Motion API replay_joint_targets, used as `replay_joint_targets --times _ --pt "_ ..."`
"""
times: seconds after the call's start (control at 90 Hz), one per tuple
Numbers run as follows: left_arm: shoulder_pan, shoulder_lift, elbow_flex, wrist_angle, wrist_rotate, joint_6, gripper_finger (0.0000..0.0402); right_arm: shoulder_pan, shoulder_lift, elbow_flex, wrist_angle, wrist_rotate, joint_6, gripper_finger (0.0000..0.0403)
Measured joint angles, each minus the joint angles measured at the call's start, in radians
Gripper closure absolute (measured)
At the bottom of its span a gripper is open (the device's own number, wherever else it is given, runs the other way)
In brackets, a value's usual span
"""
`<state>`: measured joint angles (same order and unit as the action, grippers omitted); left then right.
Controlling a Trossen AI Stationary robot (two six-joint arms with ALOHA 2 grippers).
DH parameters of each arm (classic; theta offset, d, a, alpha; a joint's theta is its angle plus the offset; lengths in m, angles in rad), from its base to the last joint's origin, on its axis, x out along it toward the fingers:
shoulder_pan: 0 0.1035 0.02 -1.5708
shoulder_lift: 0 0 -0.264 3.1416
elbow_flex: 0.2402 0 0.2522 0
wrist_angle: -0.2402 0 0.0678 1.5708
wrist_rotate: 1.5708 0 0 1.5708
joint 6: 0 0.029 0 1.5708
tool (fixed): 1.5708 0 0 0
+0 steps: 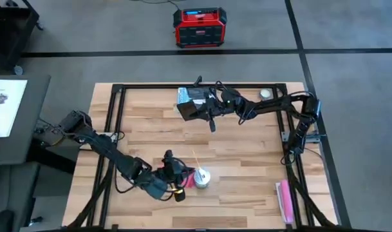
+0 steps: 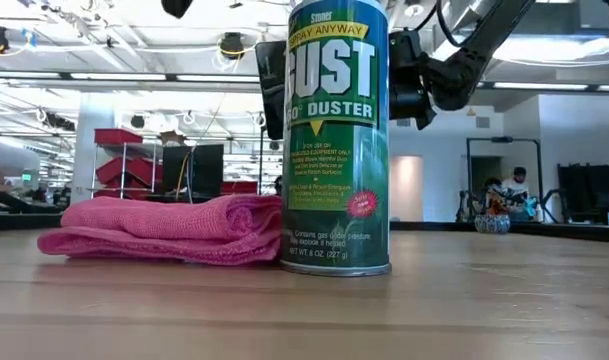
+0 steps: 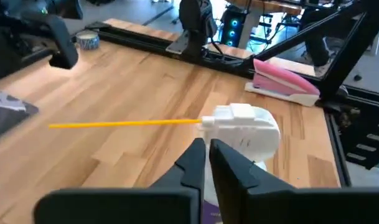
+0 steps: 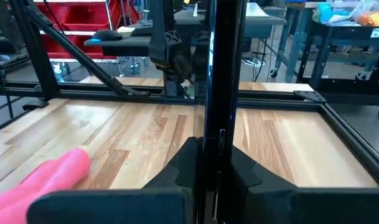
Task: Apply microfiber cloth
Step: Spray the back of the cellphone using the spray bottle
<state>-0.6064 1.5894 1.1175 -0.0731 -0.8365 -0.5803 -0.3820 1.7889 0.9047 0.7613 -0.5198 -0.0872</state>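
The pink microfiber cloth [image 2: 169, 230] lies bunched on the table, its edge against the left side of a green duster can [image 2: 339, 135]; it also shows in the high view [image 1: 189, 181]. My left gripper [image 3: 206, 155] hovers shut beside the can's white nozzle cap [image 3: 248, 127], above the cloth; it is at the near centre [image 1: 173, 182]. At the far centre my right gripper [image 1: 210, 107] is shut on a black phone [image 1: 192, 108], held in the air. My right gripper pinches the phone's two broad faces between its fingers at the phone's right end [image 4: 217, 134]. The fingers reach in about level from the table's right side. The phone stands on edge, lifted clear of the table, its thin edge toward the wrist camera.
A yellow straw [image 3: 124, 124] sticks out level from the can's nozzle. A narrow pink oblong object [image 1: 284, 200] lies at the near right. A tape roll [image 1: 265, 93] and a blue-white pack [image 1: 183, 95] sit by the far edge. A black frame [image 1: 202, 86] rims the table.
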Motion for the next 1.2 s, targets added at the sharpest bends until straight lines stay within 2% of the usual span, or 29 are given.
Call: replay_joint_targets --times 0.644,1.2 --pt "0.044 0.017 -0.001 0.046 0.101 -0.010 0.0402 0.001 0.000 0.000 -0.002 -0.001 0.001 0.0386" --pt "0.084 0.016 -0.001 0.048 0.125 0.093 0.0402 0.001 0.000 0.000 -0.023 0.000 0.001 0.0386"
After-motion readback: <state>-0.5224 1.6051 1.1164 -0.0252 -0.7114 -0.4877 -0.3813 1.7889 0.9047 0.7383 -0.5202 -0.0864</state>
